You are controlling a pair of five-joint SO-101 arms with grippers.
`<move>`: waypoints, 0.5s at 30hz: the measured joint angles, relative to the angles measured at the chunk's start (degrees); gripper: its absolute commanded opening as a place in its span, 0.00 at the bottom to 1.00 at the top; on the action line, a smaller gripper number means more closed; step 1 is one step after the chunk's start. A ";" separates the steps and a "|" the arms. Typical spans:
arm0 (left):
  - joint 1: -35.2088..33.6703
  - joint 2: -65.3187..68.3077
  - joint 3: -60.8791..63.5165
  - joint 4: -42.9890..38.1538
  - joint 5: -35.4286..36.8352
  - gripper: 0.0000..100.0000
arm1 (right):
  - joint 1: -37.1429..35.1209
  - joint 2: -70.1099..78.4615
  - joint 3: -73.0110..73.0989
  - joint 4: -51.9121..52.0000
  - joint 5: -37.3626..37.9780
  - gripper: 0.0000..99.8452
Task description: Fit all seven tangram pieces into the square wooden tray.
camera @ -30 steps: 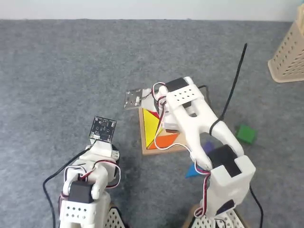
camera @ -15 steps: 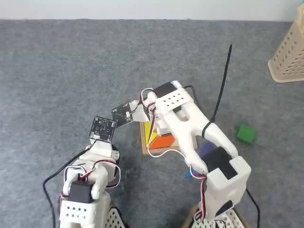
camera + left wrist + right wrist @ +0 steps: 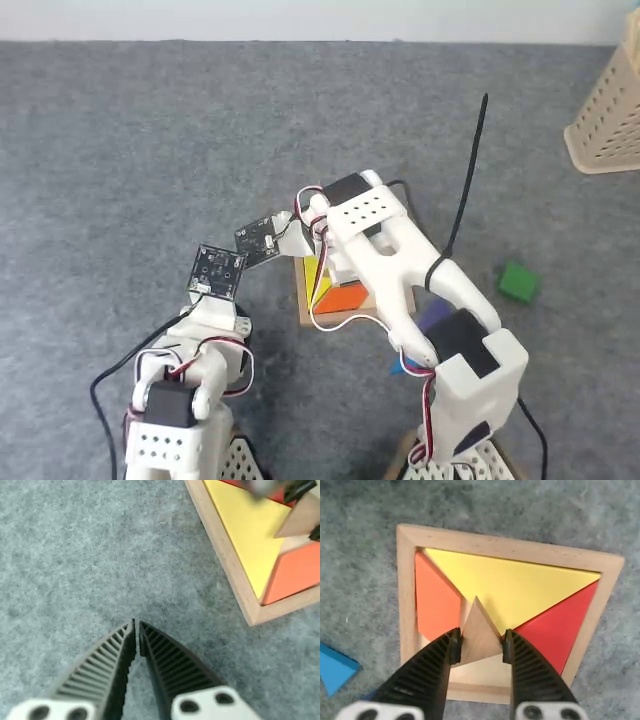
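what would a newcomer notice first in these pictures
The right gripper holds a plain wooden triangle over the tray, between an orange piece and a red piece. The left gripper sits shut over the grey carpet beside the tray; a green piece lies apart on the carpet.

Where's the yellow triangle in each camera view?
High view: yellow triangle in the tray, partly under the right arm.
Left wrist view: yellow triangle in the tray, away from the shut left gripper.
Right wrist view: yellow triangle just past the right gripper holding a wood triangle.
Shared landmark: the orange piece touching it.
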 measured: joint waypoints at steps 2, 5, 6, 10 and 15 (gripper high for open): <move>0.00 0.00 0.00 0.00 0.00 0.01 | 0.00 0.00 0.00 0.26 0.00 0.10; 0.00 0.00 0.00 0.00 0.00 0.01 | 0.00 0.00 0.00 0.79 0.00 0.10; 0.00 0.00 0.00 0.00 0.00 0.01 | 0.00 0.00 0.00 0.79 0.00 0.10; 0.00 0.00 0.00 0.00 0.00 0.01 | 0.00 0.00 0.00 0.79 0.00 0.14; 0.00 0.00 0.00 0.00 0.00 0.01 | 0.00 0.00 0.00 2.55 0.00 0.17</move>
